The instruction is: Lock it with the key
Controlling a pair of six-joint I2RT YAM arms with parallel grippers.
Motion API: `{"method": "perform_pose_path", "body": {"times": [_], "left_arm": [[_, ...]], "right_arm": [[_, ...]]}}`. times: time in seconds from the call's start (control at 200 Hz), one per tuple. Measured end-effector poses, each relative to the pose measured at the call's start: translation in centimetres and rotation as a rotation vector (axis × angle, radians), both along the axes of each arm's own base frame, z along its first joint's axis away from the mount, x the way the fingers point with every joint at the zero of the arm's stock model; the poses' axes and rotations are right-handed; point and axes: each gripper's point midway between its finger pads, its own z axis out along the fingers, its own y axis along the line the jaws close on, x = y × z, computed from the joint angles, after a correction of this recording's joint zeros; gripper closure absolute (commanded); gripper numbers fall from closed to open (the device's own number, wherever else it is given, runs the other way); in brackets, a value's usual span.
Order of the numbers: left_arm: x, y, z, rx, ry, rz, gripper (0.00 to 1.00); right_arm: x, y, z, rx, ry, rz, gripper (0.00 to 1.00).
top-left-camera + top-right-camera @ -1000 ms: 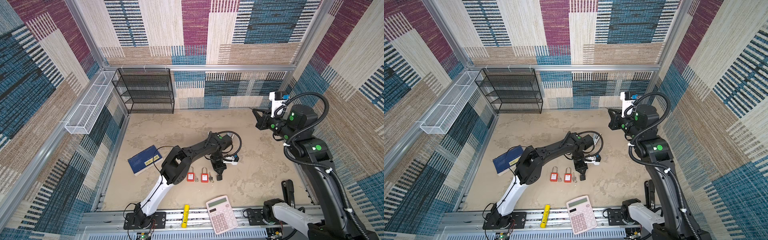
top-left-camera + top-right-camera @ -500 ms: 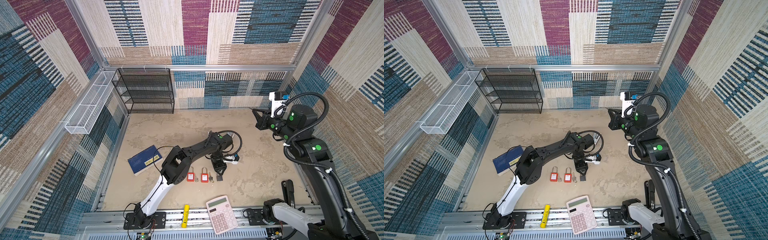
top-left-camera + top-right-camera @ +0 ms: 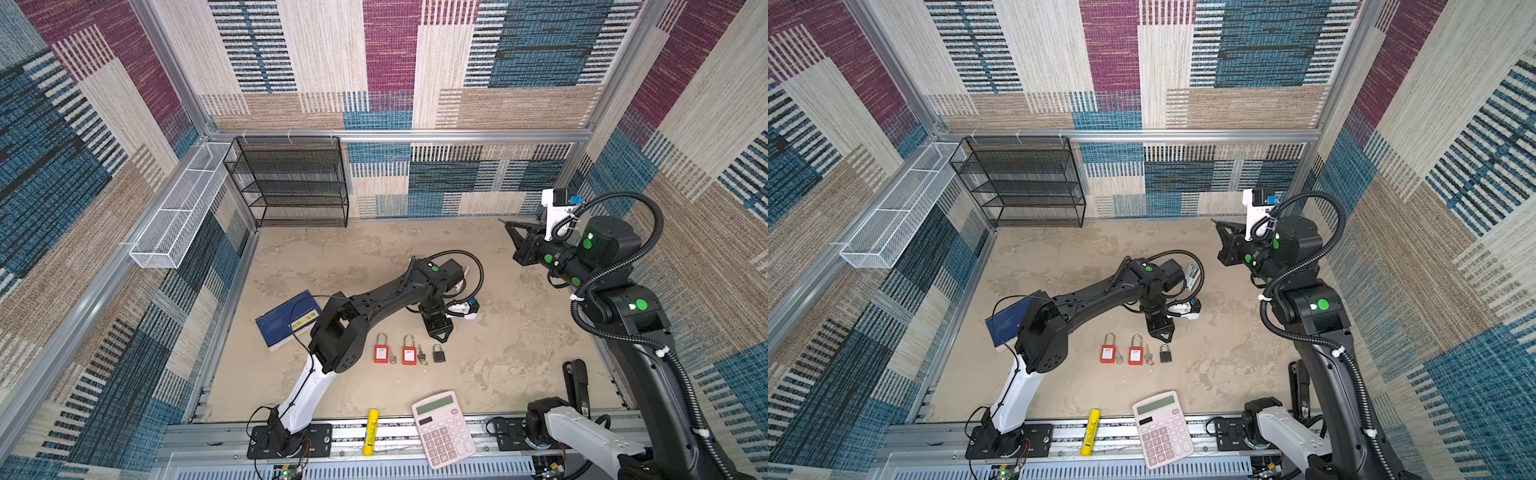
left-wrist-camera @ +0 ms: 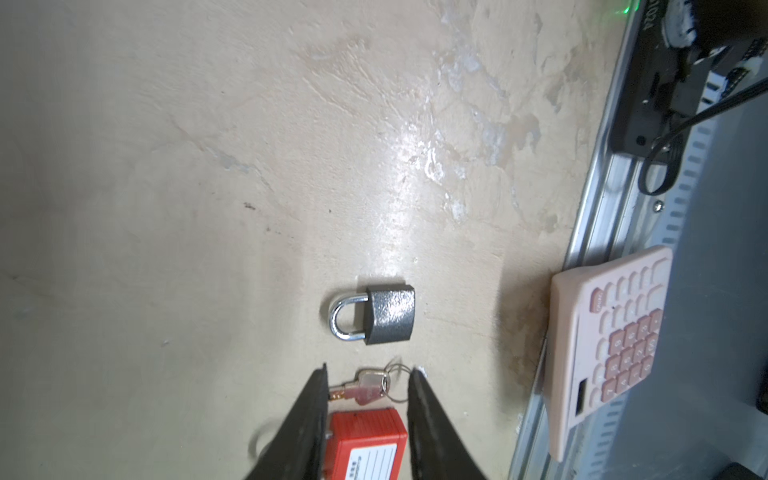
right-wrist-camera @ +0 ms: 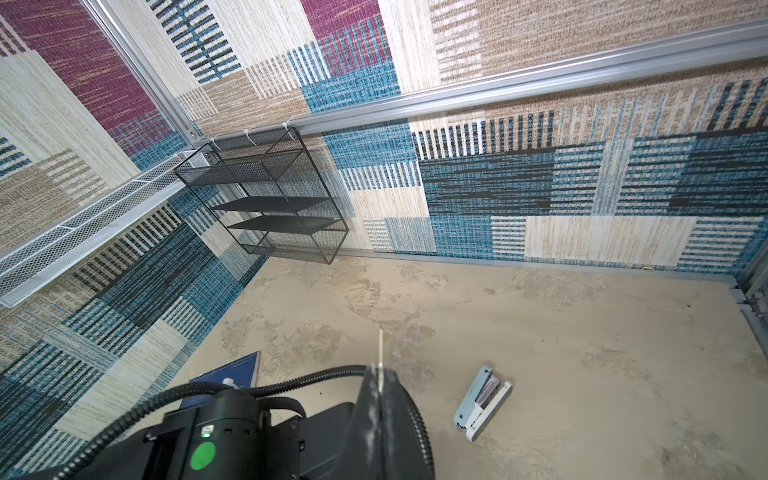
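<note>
A small black padlock (image 3: 438, 354) (image 4: 388, 314) lies flat on the table, right of two red padlocks (image 3: 380, 351) (image 3: 409, 352). A key on a ring (image 4: 365, 386) lies between the nearer red padlock (image 4: 365, 440) and the black one. My left gripper (image 3: 440, 338) (image 4: 368, 372) hovers open just behind the black padlock, holding nothing. My right gripper (image 3: 506, 223) (image 5: 379, 372) is raised at the back right. It is shut on a thin silver key (image 5: 380, 347), seen edge-on and sticking out past the tips.
A pink calculator (image 3: 442, 428) and a yellow marker (image 3: 370, 430) lie on the front rail. A blue book (image 3: 286, 318) sits left of the left arm, a stapler (image 5: 482, 401) behind it. A black mesh shelf (image 3: 291, 183) and a white wire basket (image 3: 174, 212) line the back left.
My left gripper has opened and drawn back from the black padlock, which now lies free on the table. The right arm has moved only slightly.
</note>
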Motion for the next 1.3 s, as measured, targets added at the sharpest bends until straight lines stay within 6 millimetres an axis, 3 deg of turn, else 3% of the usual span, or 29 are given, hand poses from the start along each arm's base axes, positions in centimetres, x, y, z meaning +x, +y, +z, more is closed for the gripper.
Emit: {"method": "perform_pose_path", "body": {"times": [0.155, 0.326, 0.396, 0.476, 0.561, 0.616, 0.826, 1.017, 1.297], "left_arm": [[2.1, 2.0, 2.7, -0.076, -0.076, 0.114, 0.64], [4.2, 5.1, 5.2, -0.159, -0.144, 0.269, 0.64], [5.1, 6.4, 6.1, -0.196, -0.162, 0.336, 0.64], [5.7, 7.6, 6.9, -0.231, -0.181, 0.393, 0.63], [6.1, 8.7, 7.8, -0.274, -0.188, 0.459, 0.63], [6.3, 9.2, 8.4, -0.301, -0.194, 0.494, 0.62], [7.0, 10.6, 9.5, -0.353, -0.215, 0.565, 0.62], [7.0, 10.4, 9.9, -0.375, -0.198, 0.574, 0.62], [7.0, 10.3, 9.8, -0.383, -0.19, 0.59, 0.64]], "right_arm": [[-0.1, 0.0, -2.2, 0.026, 0.05, -0.003, 1.0], [-0.2, 0.1, -6.1, 0.08, 0.131, -0.016, 1.0], [-0.2, 0.7, -9.0, 0.136, 0.198, -0.004, 1.0], [-0.6, 1.6, -13.8, 0.231, 0.319, 0.02, 1.0], [-1.8, 2.5, -19.1, 0.348, 0.465, 0.03, 1.0], [-2.7, 2.8, -21.1, 0.398, 0.531, 0.021, 1.0], [-3.0, 2.9, -22.3, 0.503, 0.563, -0.003, 1.0], [-3.7, 3.5, -26.1, 0.578, 0.673, -0.039, 1.0], [-5.2, 4.2, -30.1, 0.679, 0.789, -0.132, 1.0]]}}
